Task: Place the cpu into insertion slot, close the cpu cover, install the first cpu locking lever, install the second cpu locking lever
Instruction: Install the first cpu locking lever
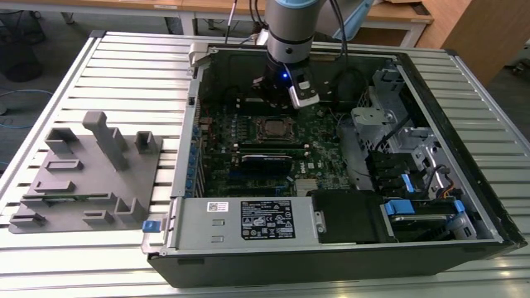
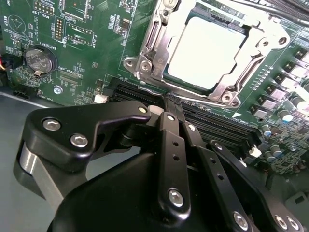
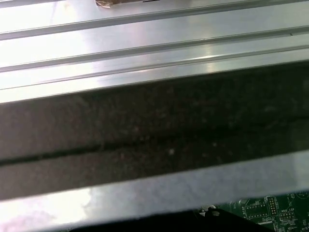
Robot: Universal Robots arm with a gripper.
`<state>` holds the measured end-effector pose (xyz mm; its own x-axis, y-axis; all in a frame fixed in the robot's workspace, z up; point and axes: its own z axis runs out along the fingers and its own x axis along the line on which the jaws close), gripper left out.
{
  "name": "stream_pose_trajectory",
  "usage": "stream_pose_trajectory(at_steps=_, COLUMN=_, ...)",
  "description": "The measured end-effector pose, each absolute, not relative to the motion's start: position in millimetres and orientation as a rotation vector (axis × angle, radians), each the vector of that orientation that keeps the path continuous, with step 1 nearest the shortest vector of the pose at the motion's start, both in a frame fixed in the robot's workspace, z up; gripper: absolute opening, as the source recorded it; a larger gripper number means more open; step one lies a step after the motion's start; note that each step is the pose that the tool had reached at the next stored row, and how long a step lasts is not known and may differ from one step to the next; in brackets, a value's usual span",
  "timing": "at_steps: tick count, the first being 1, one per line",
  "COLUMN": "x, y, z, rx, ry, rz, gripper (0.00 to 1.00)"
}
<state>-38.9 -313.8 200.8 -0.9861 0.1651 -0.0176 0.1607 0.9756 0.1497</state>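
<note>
The cpu point(image 2: 205, 50), with its pale metal top, lies in the insertion slot point(image 1: 269, 126) on the green board inside the open computer case. The silvery cpu cover point(image 2: 157, 46) lies flat over it, framing the chip through its window. A thin metal lever point(image 2: 150, 34) runs along one side of the cover. In the second wrist view my gripper point(image 2: 173, 104) hangs just beside the socket, over the black memory slots, fingers point(image 2: 170, 140) pressed together with nothing between them. In the exterior view the gripper point(image 1: 286, 93) stands just behind the socket.
The case walls point(image 1: 198, 93) ring the board. A power supply box point(image 1: 248, 220) sits at the front and drive cages point(image 1: 398, 124) at the exterior view's right. A grey fixture point(image 1: 83, 174) lies on the slatted table point(image 1: 124, 62). A coin battery point(image 2: 38, 59) sits on the board.
</note>
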Motion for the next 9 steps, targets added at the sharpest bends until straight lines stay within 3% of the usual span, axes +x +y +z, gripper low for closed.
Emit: stream_pose_trajectory(at_steps=9, x=-39.1, y=-313.8, z=199.8, rx=0.253, ry=3.082, rz=0.231, gripper=0.11)
